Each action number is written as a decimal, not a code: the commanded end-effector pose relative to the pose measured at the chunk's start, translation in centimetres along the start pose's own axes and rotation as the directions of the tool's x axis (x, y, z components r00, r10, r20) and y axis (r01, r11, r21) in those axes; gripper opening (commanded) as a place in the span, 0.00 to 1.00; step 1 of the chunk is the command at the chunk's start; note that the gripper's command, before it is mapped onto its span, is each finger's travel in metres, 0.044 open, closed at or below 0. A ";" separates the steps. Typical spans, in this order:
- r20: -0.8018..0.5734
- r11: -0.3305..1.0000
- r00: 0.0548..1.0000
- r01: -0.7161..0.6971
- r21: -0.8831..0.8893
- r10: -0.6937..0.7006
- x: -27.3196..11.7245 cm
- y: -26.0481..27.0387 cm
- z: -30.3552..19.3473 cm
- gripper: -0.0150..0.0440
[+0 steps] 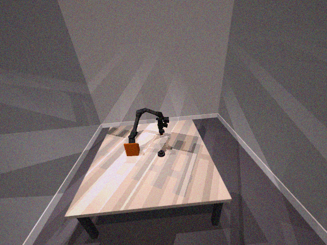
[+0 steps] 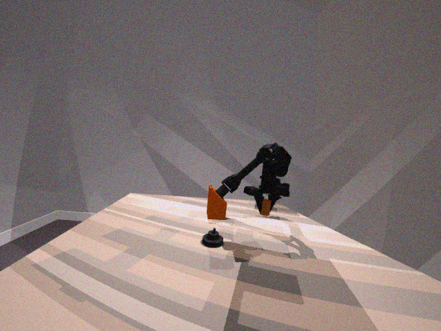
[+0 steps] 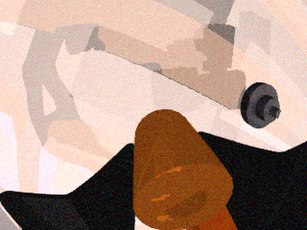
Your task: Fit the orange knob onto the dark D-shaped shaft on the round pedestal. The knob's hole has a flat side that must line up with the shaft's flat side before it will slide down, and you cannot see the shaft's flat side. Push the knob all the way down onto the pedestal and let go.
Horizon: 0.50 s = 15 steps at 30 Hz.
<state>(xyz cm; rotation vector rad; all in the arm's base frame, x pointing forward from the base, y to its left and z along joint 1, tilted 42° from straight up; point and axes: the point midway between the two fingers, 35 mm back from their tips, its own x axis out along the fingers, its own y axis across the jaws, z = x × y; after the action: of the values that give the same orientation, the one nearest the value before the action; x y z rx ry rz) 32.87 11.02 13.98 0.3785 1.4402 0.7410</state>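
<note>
The orange knob (image 2: 265, 207) (image 3: 163, 136) is held between the fingers of my gripper (image 1: 161, 131) (image 3: 165, 144), which is shut on it. The knob hangs above the table, with one round end facing the wrist camera; it cannot be seen in the top view. The round dark pedestal (image 1: 161, 155) (image 2: 212, 243) (image 3: 248, 107) stands on the table, well to one side of the gripper and lower. Its dark shaft (image 2: 213, 230) (image 3: 274, 111) sticks up from the middle, with nothing on it. The shaft's flat side cannot be seen.
An orange block (image 1: 132, 149) (image 2: 216, 207) stands by the arm's base, left of the pedestal in the top view. The wooden table (image 1: 147, 192) (image 2: 142, 285) carries patchy shadows, some from the arm.
</note>
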 end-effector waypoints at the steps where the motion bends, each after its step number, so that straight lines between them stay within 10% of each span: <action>1: 0.003 1.000 1.000 0.008 -0.001 -0.008 0.2 -1.6 0.1 0.25; 15: 0.002 1.000 1.000 0.015 0.000 -0.015 1.2 -6.1 0.2 0.25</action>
<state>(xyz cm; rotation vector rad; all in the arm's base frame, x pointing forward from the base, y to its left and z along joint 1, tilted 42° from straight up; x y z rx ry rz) 34.16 8.24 10.16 0.3720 1.4413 0.7333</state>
